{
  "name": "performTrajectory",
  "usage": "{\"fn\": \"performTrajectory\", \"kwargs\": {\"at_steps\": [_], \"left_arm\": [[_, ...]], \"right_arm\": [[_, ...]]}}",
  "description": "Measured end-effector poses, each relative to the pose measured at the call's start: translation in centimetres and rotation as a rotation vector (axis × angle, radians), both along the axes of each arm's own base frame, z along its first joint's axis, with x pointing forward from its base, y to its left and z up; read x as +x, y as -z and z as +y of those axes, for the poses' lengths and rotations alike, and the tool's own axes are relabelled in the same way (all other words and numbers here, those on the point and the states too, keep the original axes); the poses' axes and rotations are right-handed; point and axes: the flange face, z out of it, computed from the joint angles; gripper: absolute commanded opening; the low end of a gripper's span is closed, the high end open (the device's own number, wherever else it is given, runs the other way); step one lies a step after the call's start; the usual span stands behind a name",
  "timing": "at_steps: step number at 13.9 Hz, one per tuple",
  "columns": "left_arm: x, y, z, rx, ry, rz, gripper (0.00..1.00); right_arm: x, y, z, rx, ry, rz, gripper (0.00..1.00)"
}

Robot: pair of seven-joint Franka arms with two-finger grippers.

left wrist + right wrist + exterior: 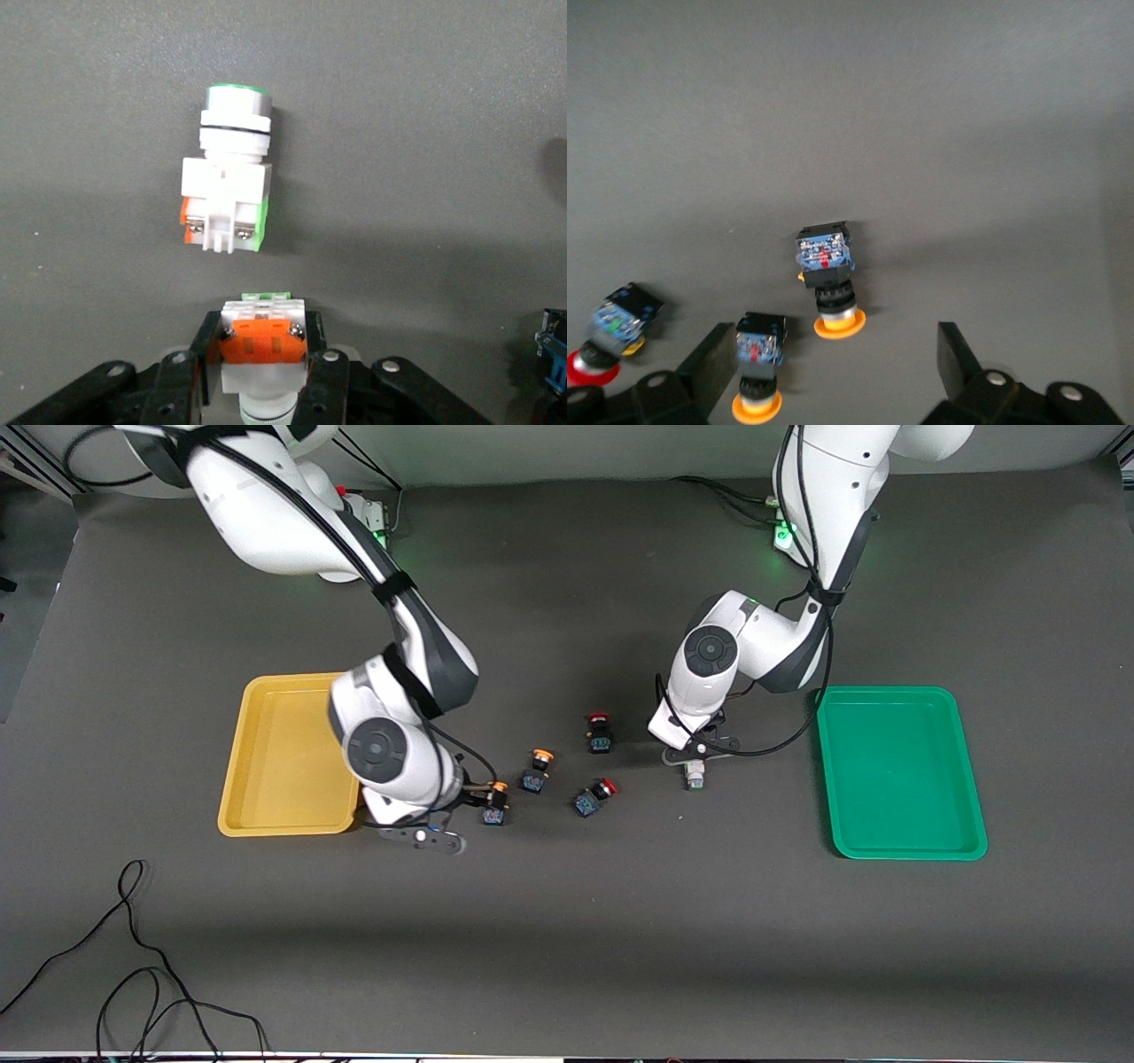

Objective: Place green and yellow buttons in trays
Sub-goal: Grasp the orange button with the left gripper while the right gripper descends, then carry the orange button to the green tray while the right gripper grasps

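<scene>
While gripped, white button (262,345) cap-down

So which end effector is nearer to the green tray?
The left. The left end effector is beside the green tray, shut on a whitish button. The right end effector is open beside the yellow tray, at the right arm's end.

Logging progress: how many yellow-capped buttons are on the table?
2 yellow-capped buttons: one beside the open right gripper near the yellow tray; one slightly farther from the camera. Left gripper, over the mat, grips a white-bodied button. Arms may hide others.
</scene>
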Motion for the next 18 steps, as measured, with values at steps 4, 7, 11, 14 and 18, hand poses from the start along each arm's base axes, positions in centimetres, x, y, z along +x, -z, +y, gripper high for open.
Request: {"fn": "performTrajectory", "kwargs": {"at_steps": [4, 7, 11, 14, 18], "left_arm": [[3.3, -6.8, 0.3, 0.012, -0.044, 0.034, 0.20], [6.2, -15.7, 3.1, -0.028, -0.064, 0.090, 0.20], [10.3, -23.1, 11.6, -0.056, -0.052, 0.129, 0.20], [11.9, -24.2, 21.1, -0.076, -0.007, 0.187, 0.19], [12.9, -24.1, 32.4, -0.055, 0.006, 0.174, 0.19]], "right_arm": [[-0.6, 4.6, 1.4, -0.002, -0.016, 0.000, 1.00], [-1.1, 7.3, 2.5, 0.000, -0.025, -0.009, 1.00], [-1.1, 9.0, 2.1, -0.007, -0.021, -0.002, 0.30], [-0.9, 8.8, 2.0, -0.019, -0.032, -0.013, 0.00], [-0.7, 8.6, 2.1, -0.030, -0.048, -0.031, 0.00]]}}
